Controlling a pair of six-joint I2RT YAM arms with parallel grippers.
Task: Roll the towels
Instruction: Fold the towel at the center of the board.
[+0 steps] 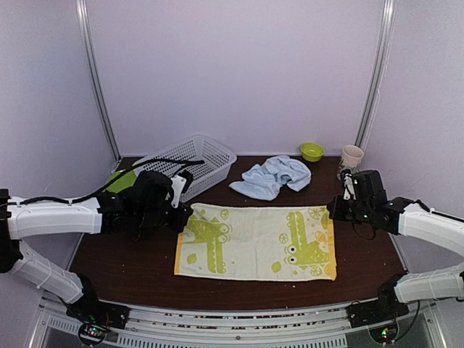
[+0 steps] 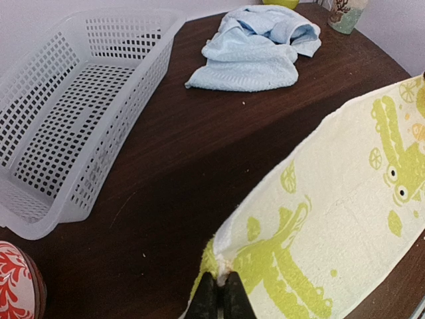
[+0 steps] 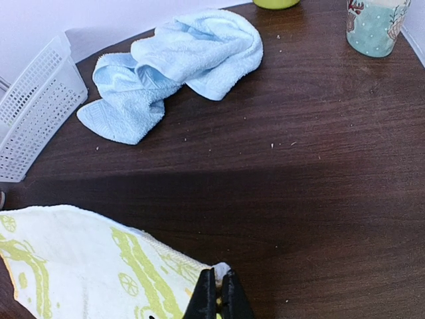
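Note:
The lime-green and yellow printed towel (image 1: 257, 242) is stretched out over the middle of the table, its far edge lifted. My left gripper (image 1: 181, 212) is shut on its far left corner; in the left wrist view the left gripper (image 2: 219, 292) pinches a raised fold of the printed towel (image 2: 332, 219). My right gripper (image 1: 335, 210) is shut on the far right corner, and in the right wrist view the right gripper (image 3: 218, 292) holds the tip of the printed towel (image 3: 80, 262). The pale blue towel (image 1: 272, 176) sits crumpled behind it, also seen as a blue towel (image 2: 255, 46) and blue towel (image 3: 172, 66).
A white mesh basket (image 1: 190, 163) stands at the back left, tilted near my left arm. A small green bowl (image 1: 312, 151) and a patterned cup (image 1: 351, 156) stand at the back right. A red patterned object (image 2: 16, 282) shows at the left wrist view's corner.

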